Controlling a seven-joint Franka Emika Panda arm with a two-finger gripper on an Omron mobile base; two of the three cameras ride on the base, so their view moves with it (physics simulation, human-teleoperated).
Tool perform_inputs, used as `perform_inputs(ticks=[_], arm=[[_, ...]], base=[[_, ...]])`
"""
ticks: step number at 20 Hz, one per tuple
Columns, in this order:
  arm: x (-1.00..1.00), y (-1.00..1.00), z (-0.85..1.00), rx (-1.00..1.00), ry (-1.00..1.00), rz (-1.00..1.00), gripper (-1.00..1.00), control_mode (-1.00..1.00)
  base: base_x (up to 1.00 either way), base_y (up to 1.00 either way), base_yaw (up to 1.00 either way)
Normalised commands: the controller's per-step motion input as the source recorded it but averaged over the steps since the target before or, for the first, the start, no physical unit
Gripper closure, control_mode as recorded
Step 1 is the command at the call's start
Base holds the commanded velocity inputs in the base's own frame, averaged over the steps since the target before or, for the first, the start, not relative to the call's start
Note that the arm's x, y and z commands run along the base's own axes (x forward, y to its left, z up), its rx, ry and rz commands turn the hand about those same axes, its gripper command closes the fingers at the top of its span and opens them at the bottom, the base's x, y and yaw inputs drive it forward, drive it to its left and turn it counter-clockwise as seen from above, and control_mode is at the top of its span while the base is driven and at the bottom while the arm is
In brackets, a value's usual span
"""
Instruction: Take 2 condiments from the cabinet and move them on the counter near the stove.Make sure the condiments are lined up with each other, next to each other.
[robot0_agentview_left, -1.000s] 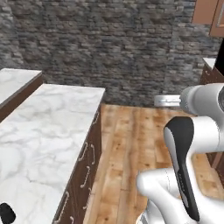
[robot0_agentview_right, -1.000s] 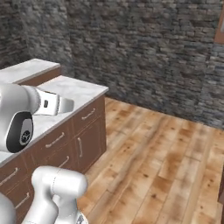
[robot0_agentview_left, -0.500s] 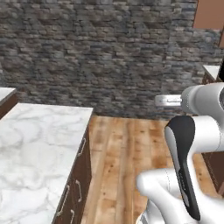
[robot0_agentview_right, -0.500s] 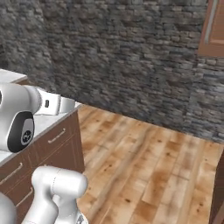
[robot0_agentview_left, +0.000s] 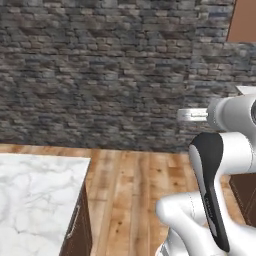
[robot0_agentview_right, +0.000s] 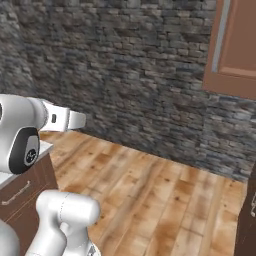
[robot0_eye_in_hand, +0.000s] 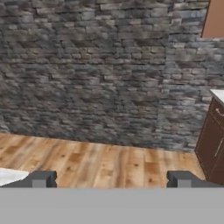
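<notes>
In the hand view my gripper (robot0_eye_in_hand: 111, 179) is open, its two dark fingertips (robot0_eye_in_hand: 41, 178) wide apart with nothing between them. It points at a grey stone wall over a wooden floor. A brown wooden cabinet (robot0_agentview_right: 235, 45) hangs at the upper right, and its corner also shows as the cabinet (robot0_agentview_left: 242, 20) and the cabinet (robot0_eye_in_hand: 214, 17). The white marble counter (robot0_agentview_left: 35, 200) lies at the lower left, behind and left of the hand. The condiments and the stove are out of view.
The stone wall (robot0_agentview_left: 100, 75) spans the back. Open wooden floor (robot0_agentview_right: 150, 190) lies ahead of the arm. At the right stands a dark brown lower cupboard (robot0_eye_in_hand: 212, 144) with a white top (robot0_eye_in_hand: 218, 94).
The whole picture has swung as the base turned right: the marble counter slid off to the left and the wall cabinet came further into view. The gripper stayed open.
</notes>
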Motion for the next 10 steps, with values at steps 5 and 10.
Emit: perform_inputs(ticks=[5,10], arm=[[0.0,0.0,0.0,0.0,0.0,0.0,-1.0,1.0],[0.0,0.0,0.0,0.0,0.0,0.0,-1.0,1.0]], base=[[0.82,-0.24,-0.16],[0.65,-0.29,-0.24]])
